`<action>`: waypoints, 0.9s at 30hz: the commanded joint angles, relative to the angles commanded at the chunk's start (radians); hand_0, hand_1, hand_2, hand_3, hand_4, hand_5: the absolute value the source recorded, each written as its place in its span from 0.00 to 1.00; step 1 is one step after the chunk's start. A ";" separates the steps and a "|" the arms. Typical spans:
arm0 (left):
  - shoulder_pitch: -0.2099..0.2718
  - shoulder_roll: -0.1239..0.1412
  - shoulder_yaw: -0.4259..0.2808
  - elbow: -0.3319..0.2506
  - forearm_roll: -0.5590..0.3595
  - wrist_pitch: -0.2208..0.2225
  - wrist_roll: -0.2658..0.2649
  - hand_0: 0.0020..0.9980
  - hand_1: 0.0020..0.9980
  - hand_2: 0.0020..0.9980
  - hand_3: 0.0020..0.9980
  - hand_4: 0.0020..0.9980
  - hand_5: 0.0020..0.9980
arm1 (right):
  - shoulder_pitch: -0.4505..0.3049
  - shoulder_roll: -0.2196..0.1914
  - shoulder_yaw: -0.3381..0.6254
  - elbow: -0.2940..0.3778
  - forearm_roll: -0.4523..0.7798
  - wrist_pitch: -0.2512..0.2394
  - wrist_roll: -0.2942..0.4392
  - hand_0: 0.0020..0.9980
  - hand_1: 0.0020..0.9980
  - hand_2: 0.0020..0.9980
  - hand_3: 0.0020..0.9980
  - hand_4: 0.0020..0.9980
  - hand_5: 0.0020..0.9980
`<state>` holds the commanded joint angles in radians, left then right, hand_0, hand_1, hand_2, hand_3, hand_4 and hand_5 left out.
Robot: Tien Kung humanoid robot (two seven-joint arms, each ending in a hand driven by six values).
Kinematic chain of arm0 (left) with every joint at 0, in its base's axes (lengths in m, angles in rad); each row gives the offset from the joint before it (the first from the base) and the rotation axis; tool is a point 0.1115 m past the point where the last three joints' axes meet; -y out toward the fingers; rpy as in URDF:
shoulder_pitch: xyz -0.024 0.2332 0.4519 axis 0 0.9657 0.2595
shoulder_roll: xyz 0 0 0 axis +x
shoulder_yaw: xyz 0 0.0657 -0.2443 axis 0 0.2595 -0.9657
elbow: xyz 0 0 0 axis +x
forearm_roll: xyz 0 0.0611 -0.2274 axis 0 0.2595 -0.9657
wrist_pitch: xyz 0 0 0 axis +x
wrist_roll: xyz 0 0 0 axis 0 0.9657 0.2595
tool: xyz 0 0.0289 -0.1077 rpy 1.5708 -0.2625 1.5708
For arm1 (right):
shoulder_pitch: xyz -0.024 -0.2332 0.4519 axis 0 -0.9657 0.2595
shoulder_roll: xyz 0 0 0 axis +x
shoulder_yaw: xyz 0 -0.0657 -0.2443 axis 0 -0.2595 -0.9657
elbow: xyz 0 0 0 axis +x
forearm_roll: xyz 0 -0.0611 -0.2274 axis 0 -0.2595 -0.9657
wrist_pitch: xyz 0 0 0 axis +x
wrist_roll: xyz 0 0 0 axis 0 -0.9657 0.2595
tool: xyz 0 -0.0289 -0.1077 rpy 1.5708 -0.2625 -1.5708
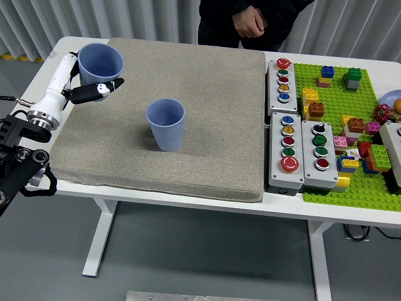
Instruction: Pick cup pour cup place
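A blue cup [166, 124] stands upright on the grey mat [213, 113], a little left of its middle. A second blue cup [100, 63] is near the mat's far left corner, mouth up and nearly upright. My left hand [84, 81] is shut on this cup from its left side, and a black-tipped finger [97, 91] reaches across its near side. I cannot tell whether the held cup touches the mat. The two cups are well apart. My right arm is out of view.
Three grey button boxes [283, 80] lie right of the mat. Beyond them a green baseplate [332, 94] carries several toy bricks. A person stands at the far side with hands [250, 22] clasped. The table's left edge [47, 63] is close to my hand.
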<state>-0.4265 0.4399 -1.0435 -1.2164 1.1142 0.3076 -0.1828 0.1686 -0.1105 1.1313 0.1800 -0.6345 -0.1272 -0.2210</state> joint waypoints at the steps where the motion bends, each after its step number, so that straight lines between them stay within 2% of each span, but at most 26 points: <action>1: 0.005 -0.007 -0.003 0.007 -0.039 0.007 -0.012 0.58 0.51 0.54 0.53 0.82 0.19 | -0.001 0.001 0.001 0.000 -0.002 0.000 0.000 0.72 0.69 0.74 0.70 0.32 0.30; 7: 0.027 -0.044 -0.021 0.048 -0.282 0.043 -0.047 0.58 0.51 0.54 0.53 0.82 0.19 | -0.001 0.002 0.000 0.000 0.004 -0.001 0.000 0.72 0.69 0.73 0.70 0.32 0.30; 13: 0.029 -0.062 0.016 0.080 -0.250 0.110 -0.083 0.58 0.51 0.54 0.53 0.82 0.19 | 0.005 0.001 -0.003 0.000 0.013 0.000 0.002 0.72 0.69 0.73 0.70 0.32 0.30; 15: 0.027 -0.067 0.023 0.088 -0.242 0.119 -0.092 0.59 0.52 0.54 0.53 0.81 0.20 | 0.005 0.001 -0.003 0.000 0.012 0.000 0.002 0.72 0.69 0.73 0.70 0.32 0.29; 16: 0.025 -0.073 0.037 0.100 -0.230 0.137 -0.110 0.59 0.52 0.54 0.53 0.81 0.20 | 0.007 0.001 -0.005 0.000 0.015 0.000 0.002 0.72 0.69 0.73 0.70 0.32 0.29; 20: 0.022 -0.086 0.068 0.136 -0.250 0.168 -0.144 0.59 0.52 0.54 0.53 0.81 0.19 | 0.009 0.001 -0.005 0.000 0.016 -0.001 0.002 0.72 0.69 0.74 0.70 0.32 0.29; 27: 0.022 -0.109 0.106 0.181 -0.311 0.169 -0.186 0.59 0.52 0.55 0.53 0.81 0.19 | 0.012 0.002 -0.006 0.000 0.018 -0.001 0.002 0.72 0.69 0.74 0.70 0.32 0.29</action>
<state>-0.4048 0.3310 -0.9374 -1.0353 0.8035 0.4762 -0.3692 0.1810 -0.1082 1.1254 0.1800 -0.6167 -0.1282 -0.2189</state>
